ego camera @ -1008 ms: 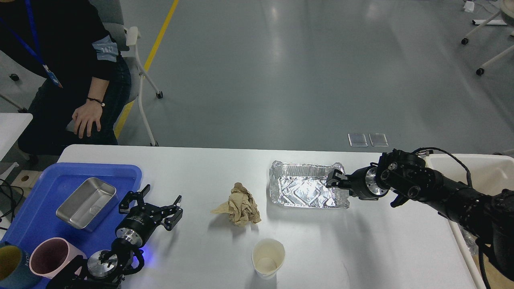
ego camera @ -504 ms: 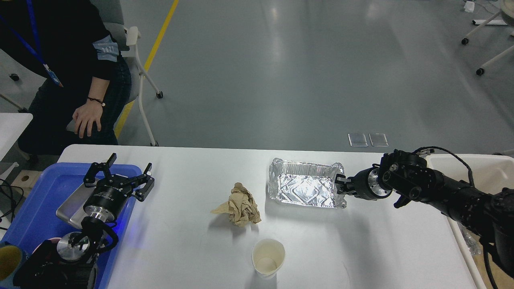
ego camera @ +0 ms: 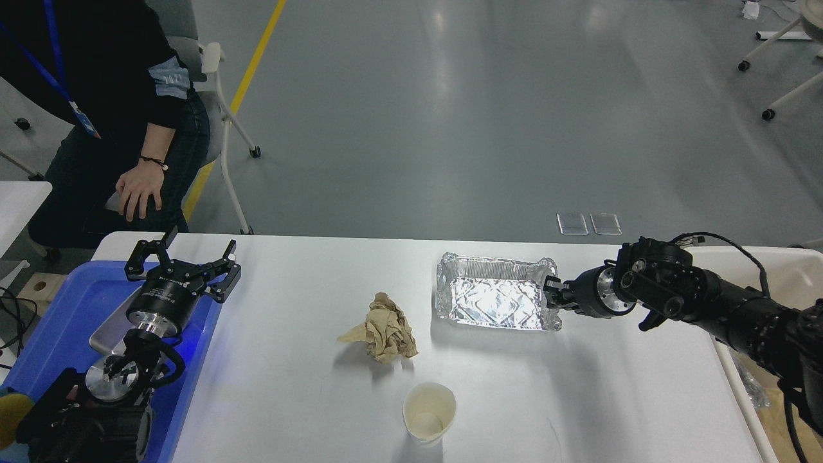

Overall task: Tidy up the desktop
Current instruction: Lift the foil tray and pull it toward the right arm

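While right gripper pinches right rim of foil tray, tray sits right of centre on white table, which fills near half of head view. Left gripper spread wide, hovering above far edge of blue tray at table's left end. Crumpled brown paper near table centre; paper cup upright nearer, apart from paper. Seated person far left.
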`<move>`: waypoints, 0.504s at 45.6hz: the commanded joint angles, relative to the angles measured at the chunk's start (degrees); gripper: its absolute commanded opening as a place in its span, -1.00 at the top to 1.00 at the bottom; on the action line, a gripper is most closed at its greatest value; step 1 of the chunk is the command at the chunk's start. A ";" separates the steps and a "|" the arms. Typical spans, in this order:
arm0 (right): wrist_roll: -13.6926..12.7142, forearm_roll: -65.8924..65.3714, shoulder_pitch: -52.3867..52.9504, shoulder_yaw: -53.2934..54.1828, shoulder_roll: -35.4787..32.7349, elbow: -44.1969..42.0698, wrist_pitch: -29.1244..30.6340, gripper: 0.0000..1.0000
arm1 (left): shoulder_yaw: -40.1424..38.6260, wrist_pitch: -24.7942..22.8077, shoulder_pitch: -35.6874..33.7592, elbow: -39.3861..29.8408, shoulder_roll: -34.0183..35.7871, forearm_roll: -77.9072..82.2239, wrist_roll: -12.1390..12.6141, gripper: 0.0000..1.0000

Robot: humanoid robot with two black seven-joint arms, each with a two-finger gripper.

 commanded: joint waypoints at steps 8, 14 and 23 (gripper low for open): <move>0.00 0.04 0.97 3.30 -8.05 4.81 0.64 1.00 | 0.03 0.00 -2.34 0.01 0.14 0.02 -0.01 -1.00; 0.00 0.13 1.77 4.45 -10.78 5.95 1.34 1.00 | 0.03 0.09 -3.66 0.01 -0.03 0.02 -0.01 -1.00; 0.09 0.13 2.29 8.92 -14.99 6.13 4.77 1.00 | 0.11 0.00 -4.36 0.01 -0.39 0.02 -0.01 -1.00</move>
